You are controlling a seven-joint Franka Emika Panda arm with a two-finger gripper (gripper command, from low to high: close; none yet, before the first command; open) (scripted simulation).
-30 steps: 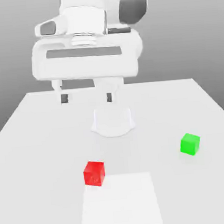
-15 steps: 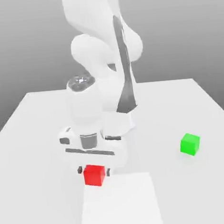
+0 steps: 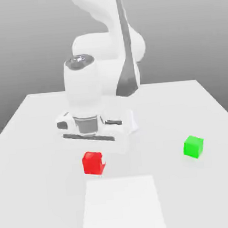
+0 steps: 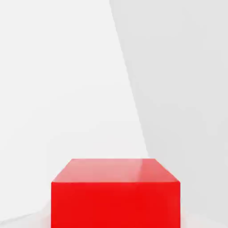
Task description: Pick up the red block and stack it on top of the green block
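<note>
Red block under my hand

Pincer (image 3: 93, 159) is low over the red block (image 3: 93, 163), which is at its tip, lifted just off the white worktop (image 3: 35, 142); my fingers are closed on it. Green block (image 3: 193, 146) rests well apart, toward the exterior view's right. Up close, the red block (image 4: 116, 193) shows a glossy top face

The white table (image 3: 35, 142) carries the green block (image 3: 193, 146), which rests flat on it well off to the exterior view's right of the gripper (image 3: 97, 159). A brighter white square patch (image 3: 122, 206) lies flat on the tabletop just in front of the gripper, toward the near edge.
</note>
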